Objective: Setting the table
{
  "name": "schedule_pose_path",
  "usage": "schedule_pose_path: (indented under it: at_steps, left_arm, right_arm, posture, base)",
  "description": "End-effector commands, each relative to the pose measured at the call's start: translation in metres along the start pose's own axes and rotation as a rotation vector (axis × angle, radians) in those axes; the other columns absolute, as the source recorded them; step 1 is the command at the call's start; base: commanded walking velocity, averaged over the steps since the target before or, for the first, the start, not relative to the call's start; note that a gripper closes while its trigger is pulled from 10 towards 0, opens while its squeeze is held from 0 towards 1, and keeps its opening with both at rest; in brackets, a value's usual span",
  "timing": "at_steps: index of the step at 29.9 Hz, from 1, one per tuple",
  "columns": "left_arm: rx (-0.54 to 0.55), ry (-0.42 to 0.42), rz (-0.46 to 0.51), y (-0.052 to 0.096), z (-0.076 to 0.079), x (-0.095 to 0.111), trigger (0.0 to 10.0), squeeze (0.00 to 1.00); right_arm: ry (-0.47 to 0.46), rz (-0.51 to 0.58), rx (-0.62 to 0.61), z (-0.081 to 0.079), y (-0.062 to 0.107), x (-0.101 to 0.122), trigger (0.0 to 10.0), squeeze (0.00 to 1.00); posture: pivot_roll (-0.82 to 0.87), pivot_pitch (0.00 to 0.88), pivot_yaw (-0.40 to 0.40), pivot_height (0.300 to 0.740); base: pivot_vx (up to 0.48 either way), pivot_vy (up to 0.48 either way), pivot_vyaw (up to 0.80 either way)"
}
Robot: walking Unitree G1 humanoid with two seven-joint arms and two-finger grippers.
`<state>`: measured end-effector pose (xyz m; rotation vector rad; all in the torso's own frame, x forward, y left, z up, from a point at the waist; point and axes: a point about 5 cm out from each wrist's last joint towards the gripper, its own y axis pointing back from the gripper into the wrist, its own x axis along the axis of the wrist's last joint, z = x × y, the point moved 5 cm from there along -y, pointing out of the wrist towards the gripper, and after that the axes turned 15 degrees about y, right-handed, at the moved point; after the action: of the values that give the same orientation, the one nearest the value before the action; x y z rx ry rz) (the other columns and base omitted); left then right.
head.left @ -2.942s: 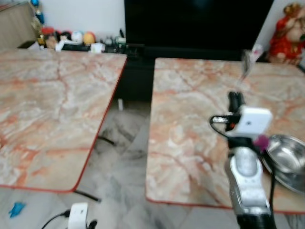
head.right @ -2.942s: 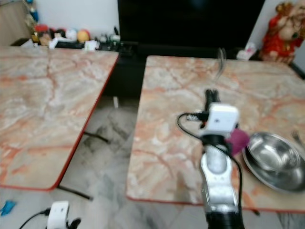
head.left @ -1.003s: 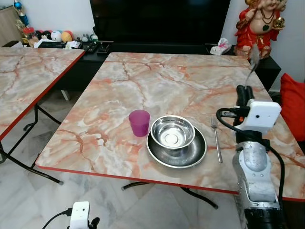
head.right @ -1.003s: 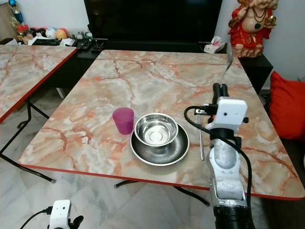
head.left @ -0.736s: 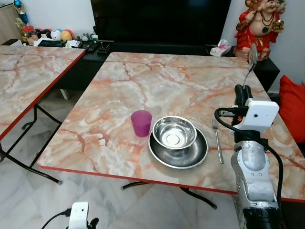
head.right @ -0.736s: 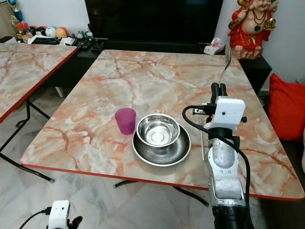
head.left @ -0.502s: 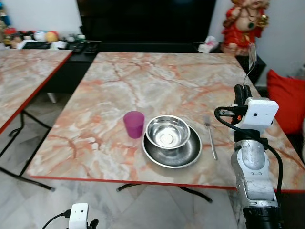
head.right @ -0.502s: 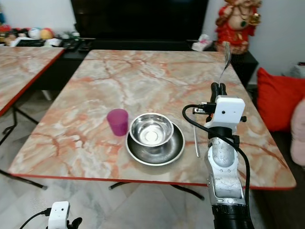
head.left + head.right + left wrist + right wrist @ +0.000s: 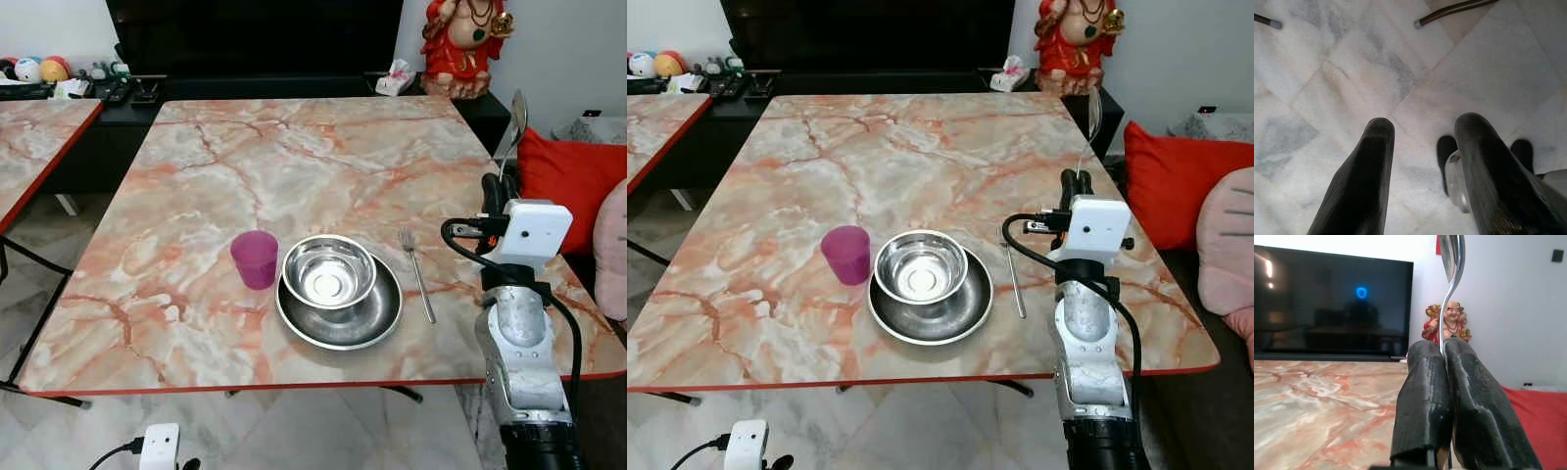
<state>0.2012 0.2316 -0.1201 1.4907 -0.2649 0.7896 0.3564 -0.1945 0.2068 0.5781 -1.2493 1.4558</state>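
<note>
On the marble table [image 9: 294, 157] a steel bowl [image 9: 328, 271] sits in a steel plate [image 9: 340, 311]. A purple cup [image 9: 255, 258] stands just left of the plate, and a fork [image 9: 416, 286] lies just right of it. My right gripper [image 9: 494, 184] is raised over the table's right edge, shut on a spoon [image 9: 511, 125] that stands upright, bowl end up. The spoon [image 9: 1452, 264] rises from between the shut fingers [image 9: 1425, 396]. My left gripper [image 9: 1422, 132] hangs low over the floor, open and holding nothing.
A red cushion [image 9: 566, 186] and a pink one [image 9: 612, 255] lie right of the table. A red figurine [image 9: 462, 44] and a dark TV [image 9: 255, 39] stand behind it. A second marble table [image 9: 34, 137] is at the left. White marble floor [image 9: 1352, 63] lies below.
The camera has swung right and settled on the set table; the blur has gone. My right gripper still holds the spoon upright in the same pose. The tableware has not moved.
</note>
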Motion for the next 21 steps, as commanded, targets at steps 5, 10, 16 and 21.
schedule_pose_path:
  at_steps: [5, 10, 16, 21]
  left_arm:
    - [0.018, 0.042, -0.024, 0.0016, -0.0047, -0.0078, 10.0, 0.00]
    - [0.015, 0.037, -0.030, 0.0017, -0.0049, -0.0084, 10.0, 0.00]
    - [0.013, 0.024, -0.033, 0.0021, -0.0058, -0.0095, 10.0, 0.00]
    - [0.012, 0.023, -0.039, 0.0020, -0.0038, -0.0113, 10.0, 0.00]
  right_arm:
    - [-0.003, -0.009, -0.008, 0.0029, -0.0018, -0.0011, 10.0, 0.00]
    - [-0.004, -0.007, -0.008, 0.0026, -0.0023, -0.0010, 10.0, 0.00]
    - [-0.010, 0.004, -0.013, 0.0028, -0.0026, 0.0007, 10.0, 0.00]
    - [-0.009, 0.006, -0.008, 0.0021, -0.0023, 0.0007, 10.0, 0.00]
  posture:
    - [0.03, 0.000, -0.001, 0.740]
    - [0.03, 0.000, 0.000, 0.740]
    - [0.03, 0.000, 0.001, 0.740]
    - [0.03, 0.000, 0.000, 0.740]
  base:
    - [0.000, 0.000, -0.80]
    - [0.000, 0.103, -0.80]
    - [0.000, 0.240, -0.40]
    - [0.000, 0.000, 0.00]
